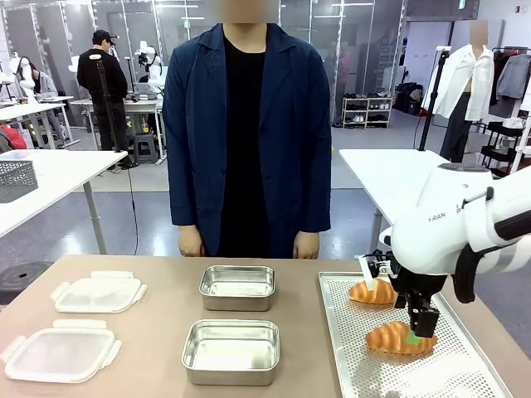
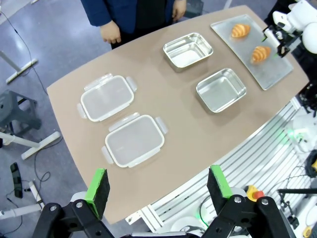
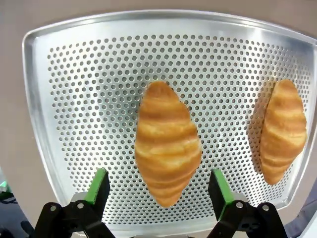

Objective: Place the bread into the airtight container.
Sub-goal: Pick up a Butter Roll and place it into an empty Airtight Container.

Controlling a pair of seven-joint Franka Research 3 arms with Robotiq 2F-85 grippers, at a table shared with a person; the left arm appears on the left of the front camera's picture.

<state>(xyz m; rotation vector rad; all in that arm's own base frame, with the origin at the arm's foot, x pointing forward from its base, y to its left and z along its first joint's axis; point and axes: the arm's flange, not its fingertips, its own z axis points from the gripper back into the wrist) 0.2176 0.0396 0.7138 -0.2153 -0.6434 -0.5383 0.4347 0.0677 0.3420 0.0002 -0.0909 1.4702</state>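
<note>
Front view: the right gripper hangs over the near croissant on the perforated tray, perhaps touching it; the near steel container sits left of the tray. Left wrist view: the left gripper, jaws wide, hovers high above the table. Right wrist view: the right gripper's jaws stand apart, flanking that croissant

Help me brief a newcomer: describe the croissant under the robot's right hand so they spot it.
Find the perforated tray at the table's right end, holding two croissants. Pick the near croissant, on the robot's side under the open right hand; the far croissant lies toward the person.
</note>
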